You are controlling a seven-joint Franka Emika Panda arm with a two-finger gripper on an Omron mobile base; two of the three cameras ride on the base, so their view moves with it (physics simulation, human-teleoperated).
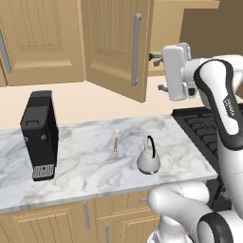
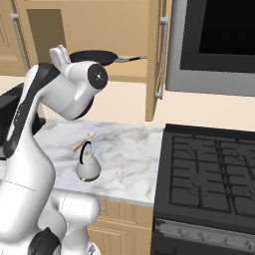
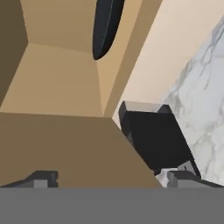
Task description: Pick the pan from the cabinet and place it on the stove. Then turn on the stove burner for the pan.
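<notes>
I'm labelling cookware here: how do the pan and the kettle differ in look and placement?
The pan is black, flat and shallow; the kettle is silver, rounded and taller. The pan lies on the shelf of the open cabinet, the kettle stands on the marble counter. The pan has a long straight handle, the kettle a black loop handle. Both are round and untouched.

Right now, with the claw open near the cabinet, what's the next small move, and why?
Probably ease the claw toward the pan. The pan sits on the shelf of the open cabinet, handle pointing toward the stove. The claw is open and holds nothing, and in the hand view the pan lies ahead, not yet between the fingers.
</notes>
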